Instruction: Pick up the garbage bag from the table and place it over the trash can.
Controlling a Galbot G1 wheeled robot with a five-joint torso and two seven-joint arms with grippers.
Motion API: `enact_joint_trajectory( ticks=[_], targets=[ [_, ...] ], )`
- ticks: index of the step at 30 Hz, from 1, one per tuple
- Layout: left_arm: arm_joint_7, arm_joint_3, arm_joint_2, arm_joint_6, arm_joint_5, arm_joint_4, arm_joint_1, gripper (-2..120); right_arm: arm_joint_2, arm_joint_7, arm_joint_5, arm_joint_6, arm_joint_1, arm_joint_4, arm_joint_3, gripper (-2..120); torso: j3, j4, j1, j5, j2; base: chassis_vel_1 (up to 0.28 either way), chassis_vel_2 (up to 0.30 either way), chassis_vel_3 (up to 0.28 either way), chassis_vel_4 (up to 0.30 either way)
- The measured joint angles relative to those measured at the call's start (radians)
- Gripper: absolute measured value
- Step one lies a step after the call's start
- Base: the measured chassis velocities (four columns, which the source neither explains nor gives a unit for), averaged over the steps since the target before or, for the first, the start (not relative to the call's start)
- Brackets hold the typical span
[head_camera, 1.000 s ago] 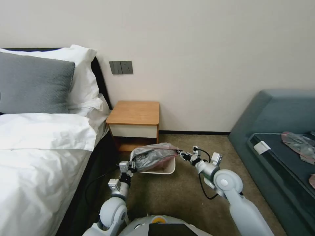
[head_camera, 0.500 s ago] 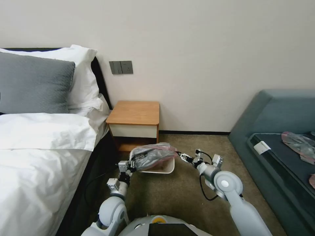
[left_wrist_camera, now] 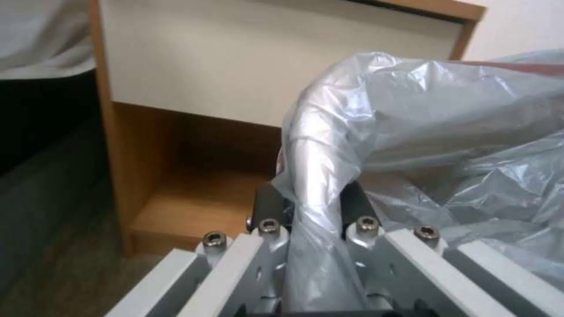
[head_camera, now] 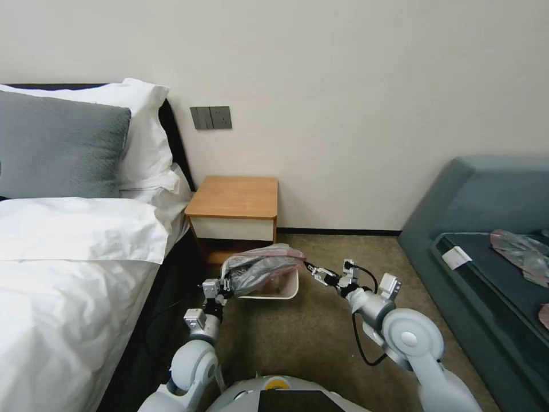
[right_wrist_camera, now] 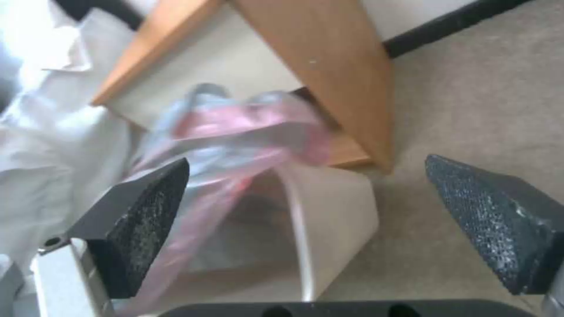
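Over the bin [head_camera: 278, 288] in front of the table [head_camera: 234, 197] the bag [head_camera: 260, 269] lies stretched across, L gripper [left_wrist_camera: 308, 207] clamped on its left end, R gripper [right_wrist_camera: 306, 220] jaws apart just beside its right end, apparently not touching.

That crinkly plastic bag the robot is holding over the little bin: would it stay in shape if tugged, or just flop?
Probably flop: the garbage bag is thin and wrinkled, bunching where the left gripper pinches it. It looks very light, sagging over the trash can. The glossy film may be slippery.
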Motion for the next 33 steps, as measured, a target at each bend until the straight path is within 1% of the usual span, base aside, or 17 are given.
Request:
enact_joint_trajectory(
  ticks=[1,3,6,7,9,12,15,16,18,20,22,24,26,27,30,33],
  targets=[
    [-0.013,-0.008,-0.003,0.002,0.000,0.000,0.002,5,0.004,0.003,0.011,-0.002,-0.012,0.031,-0.011,100,0.000,-0.0001,0.000,0.0002,0.000,0.000,0.000,0.000,0.000],
    [-0.018,-0.013,-0.005,0.004,0.000,-0.002,0.004,5,0.006,0.006,0.027,-0.005,-0.016,0.045,-0.017,100,0.000,-0.0002,0.000,0.0001,0.000,0.000,0.000,0.000,0.000],
    [-0.021,-0.023,-0.008,0.008,-0.001,-0.015,0.007,5,0.019,0.019,0.149,-0.016,-0.017,0.074,-0.036,100,0.000,-0.0001,0.000,0.0002,0.000,0.000,0.000,0.000,0.000],
    [-0.021,-0.023,-0.008,0.008,-0.001,-0.015,0.007,5,0.019,0.019,0.149,-0.016,-0.017,0.074,-0.036,100,0.000,-0.0001,0.000,0.0002,0.000,0.000,0.000,0.000,0.000],
    [-0.022,-0.023,-0.008,0.014,-0.005,-0.022,0.006,5,0.036,0.032,0.241,-0.021,-0.002,0.075,-0.052,100,0.000,-0.0003,0.000,0.0000,0.000,0.000,0.000,0.000,0.000],
    [-0.023,-0.023,-0.008,0.018,-0.014,-0.031,0.008,5,0.052,0.041,0.290,-0.021,0.019,0.054,-0.074,100,0.000,-0.0001,0.000,0.0001,0.000,0.000,0.000,0.000,0.000],
    [-0.025,-0.020,-0.007,0.026,-0.028,-0.047,0.015,5,0.088,0.073,0.371,-0.018,0.052,0.003,-0.107,100,0.000,-0.0001,0.000,0.0001,0.000,0.000,0.000,0.000,0.000],
    [-0.025,-0.020,-0.007,0.026,-0.028,-0.047,0.015,5,0.088,0.073,0.371,-0.018,0.052,0.003,-0.107,100,0.000,-0.0001,0.000,0.0001,0.000,0.000,0.000,0.000,0.000],
    [-0.027,-0.020,-0.006,0.033,-0.040,-0.059,0.017,5,0.117,0.078,0.397,-0.012,0.065,-0.031,-0.127,100,0.000,-0.0001,0.000,0.0001,0.000,0.000,0.000,0.000,0.000],
    [-0.027,-0.019,-0.006,0.037,-0.046,-0.065,0.017,5,0.131,0.076,0.399,-0.011,0.070,-0.048,-0.136,100,0.000,-0.0002,0.000,0.0001,0.000,0.000,0.000,0.000,0.000],
    [-0.030,-0.018,-0.007,0.046,-0.057,-0.079,0.017,5,0.159,0.056,0.380,-0.007,0.081,-0.092,-0.160,100,0.000,-0.0001,0.000,0.0001,0.000,0.000,0.000,0.000,0.000],
    [-0.031,-0.018,-0.007,0.047,-0.058,-0.082,0.018,5,0.163,0.046,0.368,-0.006,0.082,-0.100,-0.164,100,0.000,-0.0001,0.000,0.0001,0.000,0.000,0.000,0.000,0.000],
    [-0.032,-0.017,-0.006,0.052,-0.063,-0.094,0.020,5,0.177,-0.008,0.315,-0.002,0.086,-0.129,-0.179,100,0.000,-0.0002,0.000,0.0001,0.000,0.000,0.000,0.000,0.000],
    [-0.032,-0.017,-0.006,0.052,-0.063,-0.094,0.020,5,0.177,-0.008,0.315,-0.002,0.086,-0.129,-0.179,100,0.000,-0.0002,0.000,0.0001,0.000,0.000,0.000,0.000,0.000],
    [-0.033,-0.014,0.000,0.065,-0.082,-0.107,0.019,5,0.201,-0.069,0.255,0.011,0.092,-0.162,-0.189,100,0.000,-0.0002,0.000,0.0001,0.000,0.000,0.000,0.000,0.000],
    [-0.034,-0.013,0.001,0.067,-0.088,-0.107,0.018,5,0.213,-0.097,0.232,0.019,0.095,-0.173,-0.194,99,0.000,-0.0003,0.000,0.0001,0.000,0.000,0.000,0.000,0.000]
  ],
)
